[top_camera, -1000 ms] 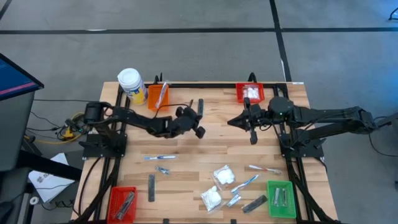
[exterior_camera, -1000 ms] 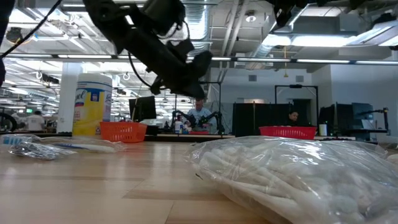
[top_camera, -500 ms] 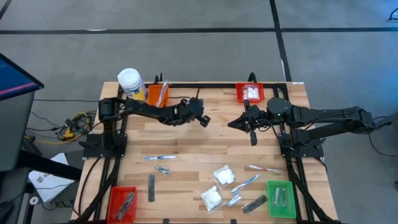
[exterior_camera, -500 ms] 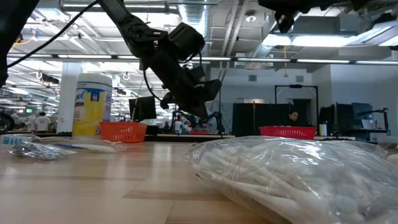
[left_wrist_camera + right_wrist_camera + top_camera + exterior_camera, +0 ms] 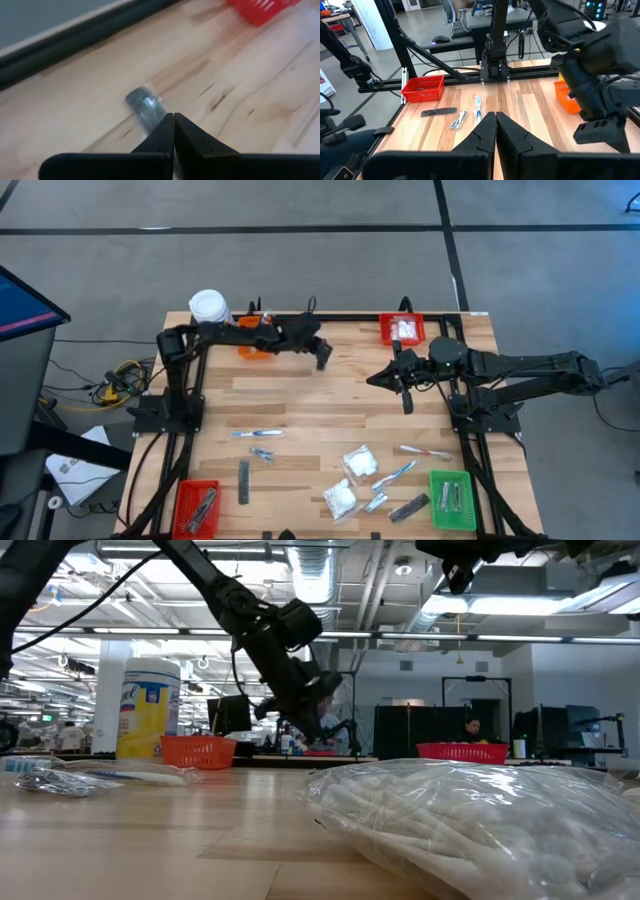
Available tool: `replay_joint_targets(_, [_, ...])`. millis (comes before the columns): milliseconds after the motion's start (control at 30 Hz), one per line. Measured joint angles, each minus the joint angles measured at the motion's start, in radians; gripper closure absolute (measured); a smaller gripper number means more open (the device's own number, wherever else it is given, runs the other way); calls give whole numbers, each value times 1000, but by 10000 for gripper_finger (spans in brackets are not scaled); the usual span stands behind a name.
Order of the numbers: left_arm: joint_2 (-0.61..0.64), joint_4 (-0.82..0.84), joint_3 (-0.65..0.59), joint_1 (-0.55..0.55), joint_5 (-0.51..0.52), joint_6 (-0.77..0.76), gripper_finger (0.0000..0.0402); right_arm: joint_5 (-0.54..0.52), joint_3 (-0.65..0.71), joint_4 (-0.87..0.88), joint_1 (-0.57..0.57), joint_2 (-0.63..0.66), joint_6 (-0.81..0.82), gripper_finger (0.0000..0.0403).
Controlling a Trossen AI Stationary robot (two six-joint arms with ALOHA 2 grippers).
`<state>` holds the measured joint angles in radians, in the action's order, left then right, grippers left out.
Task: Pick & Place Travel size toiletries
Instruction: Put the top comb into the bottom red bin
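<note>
Toiletries [image 5: 360,463] lie loose, well apart from the orange bin [image 5: 250,340]. The left pincer [image 5: 322,361], closed and empty, hangs beside that bin. Next it likely must open over another item.

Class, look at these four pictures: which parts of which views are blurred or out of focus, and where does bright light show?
Left wrist view: the grey item beyond the fingers is smeared. Low view: the near white packet fills the foreground softly; ceiling lights glare. High view: evenly lit, table sharp.
</note>
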<state>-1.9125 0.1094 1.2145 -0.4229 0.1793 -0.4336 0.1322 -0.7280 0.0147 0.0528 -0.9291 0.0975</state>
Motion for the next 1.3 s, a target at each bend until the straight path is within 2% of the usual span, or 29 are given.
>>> replay_joint_targets(367, [-4,177,104,-35,-98,84,401,0,0,12,1,0,-2,397])
replay_joint_targets(533, [-75,236,138,-31,-158,89,401,-1,0,8,1,0,-2,397])
replay_joint_targets(900, [-247,308,210,-5,-206,67,401,-1,0,24,2,0,-3,397])
replay_joint_targets(1133, [-217,463,201,82,-143,95,401,-1,0,75,7,0,-26,397])
replay_joint_targets(1300, [-167,484,193,206,-137,81,401,-2,0,138,35,0,-29,397])
